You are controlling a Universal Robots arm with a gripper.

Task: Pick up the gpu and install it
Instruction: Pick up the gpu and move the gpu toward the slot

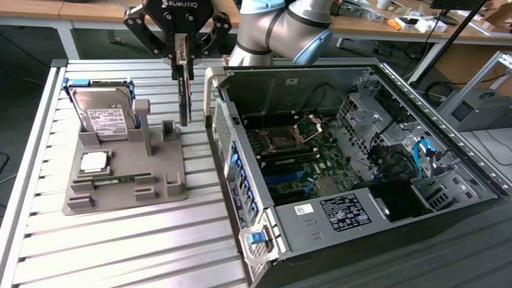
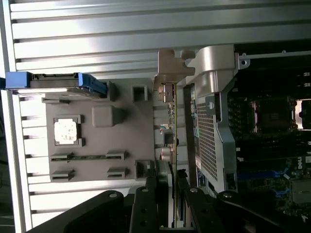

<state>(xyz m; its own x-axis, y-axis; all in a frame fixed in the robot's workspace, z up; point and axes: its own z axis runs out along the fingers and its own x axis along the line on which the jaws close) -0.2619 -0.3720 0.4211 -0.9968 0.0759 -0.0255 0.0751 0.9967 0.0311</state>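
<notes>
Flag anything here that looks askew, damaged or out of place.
Nothing stands out. The gripper holds the gpu on edge, straight up and down, over the grey tray beside the open computer case. The hard drive stands upright in its holder; the processor lies flat, and the memory stick stands on its long edge in its slots.

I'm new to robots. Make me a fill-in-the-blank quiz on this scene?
The gripper holds the ___ in its jaws.
The hard drive has ___ rails on its sides.
The computer case lies with its side ___.
Missing: gpu; blue; open.
</notes>
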